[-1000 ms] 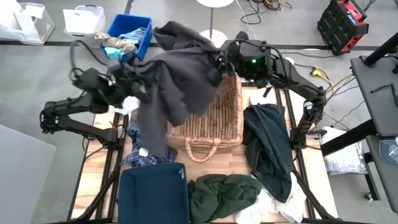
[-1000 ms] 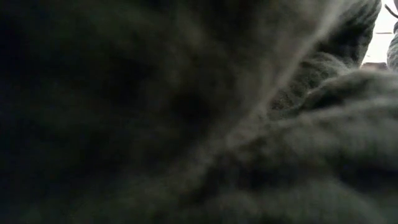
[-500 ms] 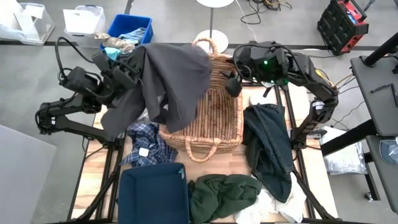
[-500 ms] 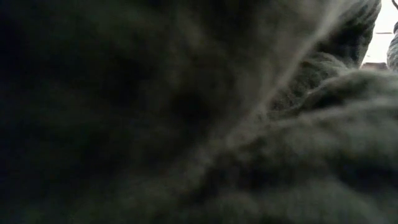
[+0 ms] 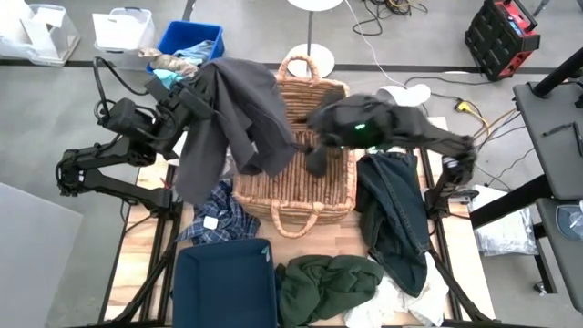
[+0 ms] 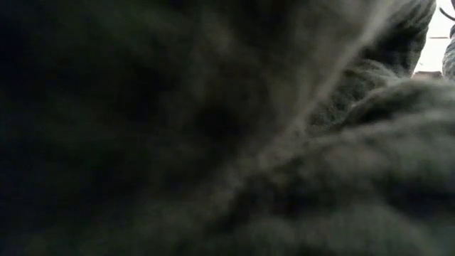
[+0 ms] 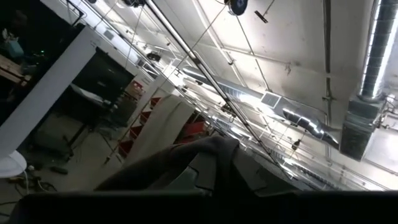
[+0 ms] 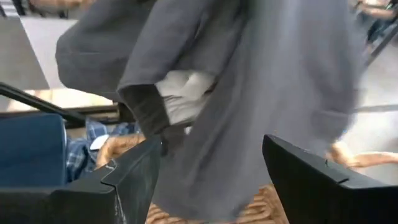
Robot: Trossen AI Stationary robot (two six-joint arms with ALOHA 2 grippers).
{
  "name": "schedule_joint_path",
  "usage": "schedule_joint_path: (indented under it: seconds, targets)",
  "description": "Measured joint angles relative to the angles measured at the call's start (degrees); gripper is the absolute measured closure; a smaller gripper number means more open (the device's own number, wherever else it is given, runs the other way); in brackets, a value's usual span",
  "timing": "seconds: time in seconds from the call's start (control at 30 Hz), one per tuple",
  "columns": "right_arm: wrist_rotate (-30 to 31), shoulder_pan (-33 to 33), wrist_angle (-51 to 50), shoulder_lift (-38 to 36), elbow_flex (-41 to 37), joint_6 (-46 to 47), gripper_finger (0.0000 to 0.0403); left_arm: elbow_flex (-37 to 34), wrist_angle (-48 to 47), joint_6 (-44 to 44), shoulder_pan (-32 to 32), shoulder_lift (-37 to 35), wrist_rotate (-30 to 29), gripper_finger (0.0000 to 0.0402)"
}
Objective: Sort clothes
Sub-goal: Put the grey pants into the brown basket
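A charcoal garment (image 5: 232,123) hangs from my left gripper (image 5: 189,98) at the table's far left and drapes over the left rim of the wicker basket (image 5: 310,182). The left wrist view looks up at the ceiling, with a fold of this cloth (image 7: 199,165) at the picture's bottom. My right gripper (image 5: 315,160) hovers open over the basket's middle. Its two fingers (image 8: 134,171) stand apart just short of the charcoal garment (image 8: 249,93), which shows a white inner patch (image 8: 183,96). My left gripper is shut on the charcoal garment's upper part (image 5: 204,89); the cloth itself covers the place of contact. The garment hangs slack below the fingers, one lobe down past the table's left side (image 5: 196,173), another over the basket's left rim (image 5: 264,155).
A plaid shirt (image 5: 214,217) lies by the basket's near left corner, a dark blue bin (image 5: 223,287) at the near edge. A dark green garment (image 5: 328,284), a dark garment (image 5: 396,214) and a white one (image 5: 414,305) lie at right. Dark cloth (image 6: 227,142) fills the low view.
My right gripper has opened, let go of the charcoal garment, and swung from the basket's far rim toward the near edge, over the basket's middle. The garment, earlier spread between both grippers, has dropped and gathered leftward, hanging from the left gripper alone. My left gripper has tipped upward.
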Motion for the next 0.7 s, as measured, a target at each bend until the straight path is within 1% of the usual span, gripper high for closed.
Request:
schedule_joint_path:
  seconds: [0.1,0.17,0.23,0.3,0.33,0.37,0.43,0.5,0.53,0.6,0.67,0.7]
  targets:
    - [0.8,-0.5,0.7,2.8,0.0,1.0,0.0128,0.0,0.5,-0.2,0.0,0.0,0.5,0.0402]
    - [3.8,-1.3,1.0,4.4,0.1,1.7,0.0123,0.0,0.6,-0.2,0.0,0.0,0.8,0.0401]
    - [6.0,-2.0,1.0,6.0,0.1,1.8,0.0119,0.0,0.5,-0.9,0.0,0.0,2.5,0.0402]
    - [5.2,-2.8,2.1,7.3,0.1,1.7,0.0118,0.0,0.5,-2.1,0.0,0.0,3.6,0.0401]
    - [3.5,-3.3,3.0,7.6,0.1,1.7,0.0121,0.0,0.5,-2.2,0.0,0.0,3.6,0.0401]
    - [1.6,-3.7,3.9,7.8,0.1,1.8,0.0125,0.0,0.5,-2.3,0.0,0.0,3.6,0.0401]
    - [0.0,-4.3,6.0,8.4,0.1,2.6,0.0144,0.0,0.7,-2.8,0.0,0.1,4.3,0.0401]
    - [-0.2,-4.8,6.3,8.9,0.1,2.5,0.0177,0.0,0.7,-3.3,0.0,0.2,5.5,0.0401]
    - [-0.2,-4.9,6.4,9.1,0.1,2.4,0.0201,0.0,0.7,-3.4,0.0,0.2,6.0,0.0401]
    - [-0.3,-5.3,6.1,9.3,0.1,2.0,0.0263,0.0,0.3,-3.0,0.0,0.3,6.4,0.0401]
    - [-0.3,-5.5,6.4,9.0,0.1,0.9,0.0338,0.0,-0.9,-2.2,0.0,0.1,6.4,0.0401]
    - [-0.2,-5.6,6.8,8.4,0.1,0.1,0.0366,0.0,-1.5,-1.3,0.0,0.0,6.4,0.0401]
